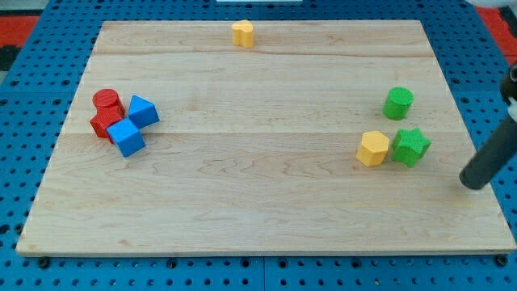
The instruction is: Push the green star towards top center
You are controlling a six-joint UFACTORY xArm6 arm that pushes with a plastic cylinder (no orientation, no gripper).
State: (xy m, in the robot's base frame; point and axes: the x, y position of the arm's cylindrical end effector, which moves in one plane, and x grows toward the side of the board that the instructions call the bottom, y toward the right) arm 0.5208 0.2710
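The green star (410, 146) lies on the wooden board (258, 162) at the view's right, just right of a yellow hexagon (372, 149), with a narrow gap between them. A green cylinder (397, 103) stands just above them. My tip (476, 179) is the lower end of the dark rod coming in from the right edge. It sits to the right of the green star and slightly lower, apart from it by a clear gap.
A yellow heart-like block (242, 33) sits at the top centre of the board. At the view's left, a red cylinder (107, 101), a red star (105, 123) and a blue cube and a blue triangular block are clustered together.
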